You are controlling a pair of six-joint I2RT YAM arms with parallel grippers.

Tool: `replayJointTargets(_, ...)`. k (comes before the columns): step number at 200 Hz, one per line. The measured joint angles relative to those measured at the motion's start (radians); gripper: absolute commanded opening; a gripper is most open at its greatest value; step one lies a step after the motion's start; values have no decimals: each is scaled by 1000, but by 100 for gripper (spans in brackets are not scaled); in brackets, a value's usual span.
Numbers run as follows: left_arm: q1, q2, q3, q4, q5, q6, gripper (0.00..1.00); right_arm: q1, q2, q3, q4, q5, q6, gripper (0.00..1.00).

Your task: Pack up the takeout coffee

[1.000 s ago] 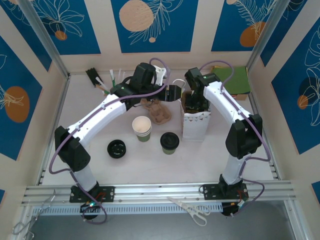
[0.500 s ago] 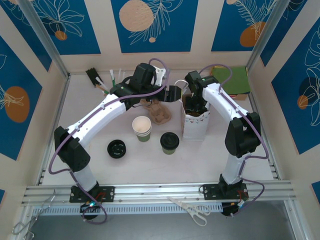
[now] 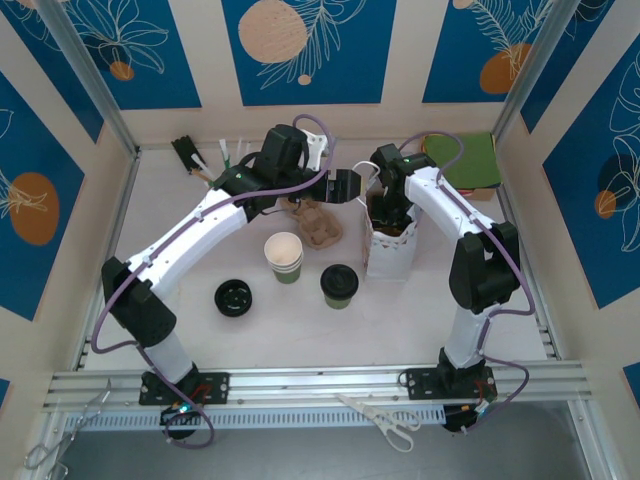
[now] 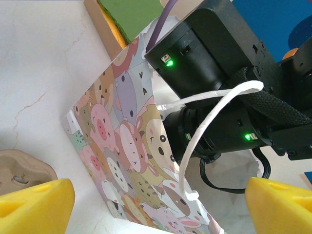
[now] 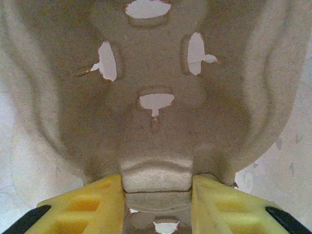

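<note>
**Top camera:** The takeout coffee [image 3: 339, 284] stands lidded on the table, just in front of the white bag [image 3: 392, 252] and apart from both grippers. The left gripper [image 3: 345, 187] hovers by the bag's far rim, and the right gripper [image 3: 386, 210] reaches down inside the bag.

**Left wrist:** The yellow fingertips [image 4: 34, 204] are spread wide and empty above the bag's cartoon-print side and its white handle [image 4: 205, 126].

**Right wrist:** The jaws pinch a tab of a pulp cup carrier [image 5: 156, 97].

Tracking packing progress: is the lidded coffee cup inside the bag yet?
Out: the lidded coffee cup stands upright on the table, beside the white bag.
</note>
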Motion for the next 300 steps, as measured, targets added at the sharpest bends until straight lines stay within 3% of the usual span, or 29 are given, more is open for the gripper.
replayJointTargets(85, 0, 0, 0, 0, 2, -3, 88, 0, 0, 17, -16, 0, 0, 36)
replayJointTargets(176, -21, 61, 58, 21, 59, 3, 63, 25, -26, 127, -87, 0, 1, 36)
replayJointTargets(206, -21, 95, 78, 24, 62, 4, 40, 36, -45, 130, -110, 5, 6, 36)
replayJointTargets(241, -23, 100, 79, 29, 61, -4, 23, 43, -98, 130, -122, 25, 16, 36)
replayJointTargets(300, -27, 100, 79, 47, 50, -11, 18, 57, -186, 109, -122, 54, 43, 36)
